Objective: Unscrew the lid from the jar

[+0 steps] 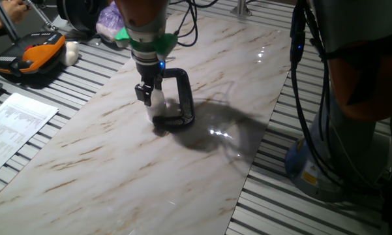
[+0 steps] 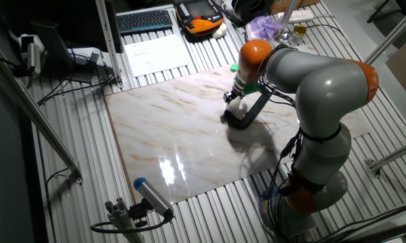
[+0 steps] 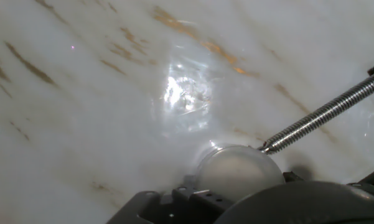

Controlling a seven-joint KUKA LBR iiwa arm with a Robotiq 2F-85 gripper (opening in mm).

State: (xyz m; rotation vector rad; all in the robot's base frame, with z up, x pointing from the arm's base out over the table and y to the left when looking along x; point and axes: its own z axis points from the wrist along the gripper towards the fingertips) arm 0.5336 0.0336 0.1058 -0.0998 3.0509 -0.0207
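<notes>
No writing is readable; the lid lies under the claw, whose grip cannot be told.

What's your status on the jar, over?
Gripper down at the jar, jaw state unclear. Lid on, pressed by the clamp screw. Black C-clamp pins the jar, crowding the lid.

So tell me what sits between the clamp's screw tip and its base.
The small jar, capped by its whitish lid; the hand view shows the screw meeting the lid's edge.
</notes>
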